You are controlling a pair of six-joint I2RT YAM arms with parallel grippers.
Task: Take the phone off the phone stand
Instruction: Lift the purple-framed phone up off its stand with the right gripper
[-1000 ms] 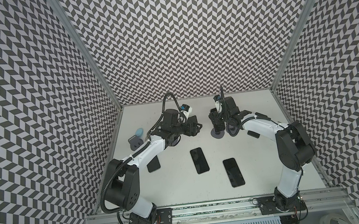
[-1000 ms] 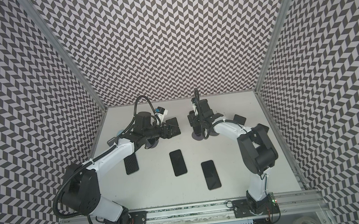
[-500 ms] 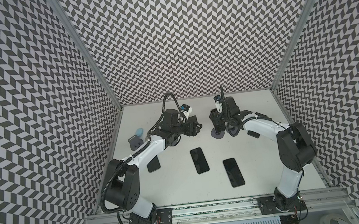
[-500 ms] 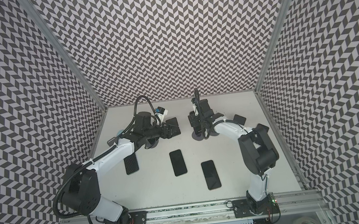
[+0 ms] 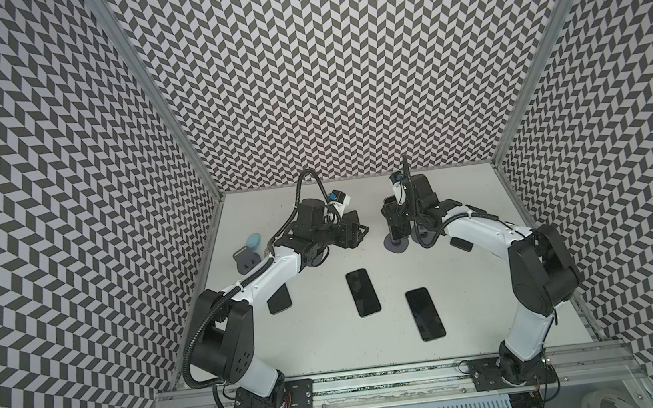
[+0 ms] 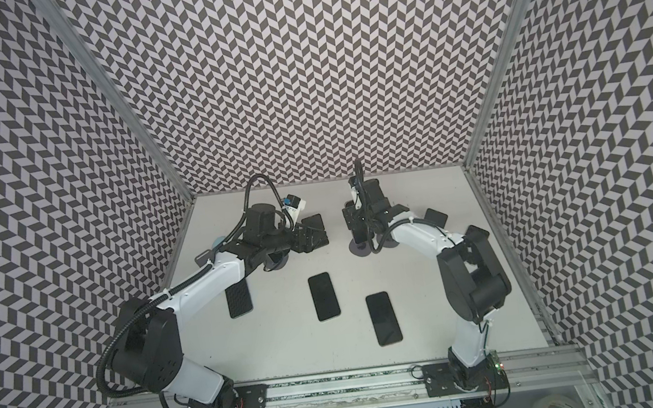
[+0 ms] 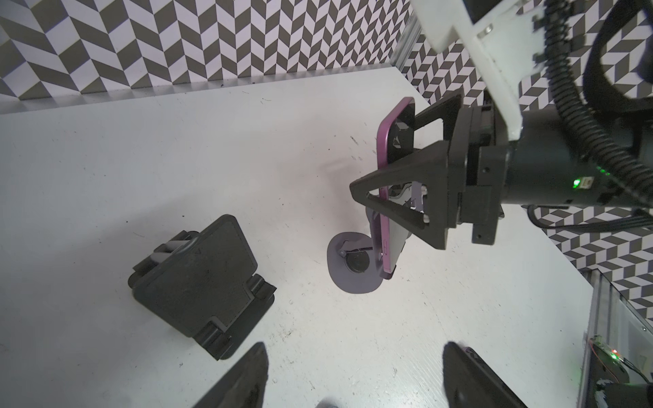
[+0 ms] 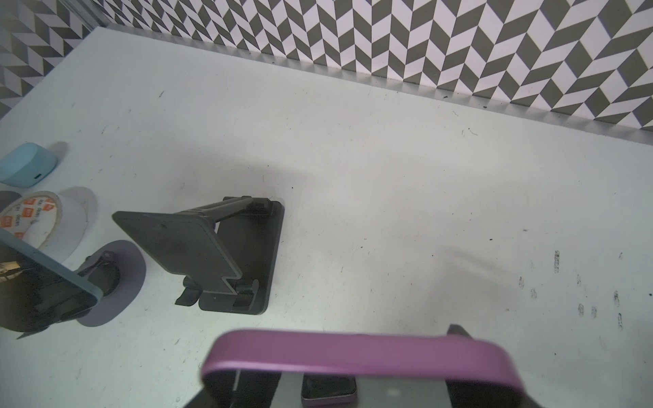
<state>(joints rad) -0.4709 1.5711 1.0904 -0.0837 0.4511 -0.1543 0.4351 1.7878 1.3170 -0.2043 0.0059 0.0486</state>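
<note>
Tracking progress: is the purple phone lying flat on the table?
No, the purple phone stands upright in the right claw, at its grey stand.

The left end effector gapes wide (held low); the right end effector clamps.
</note>
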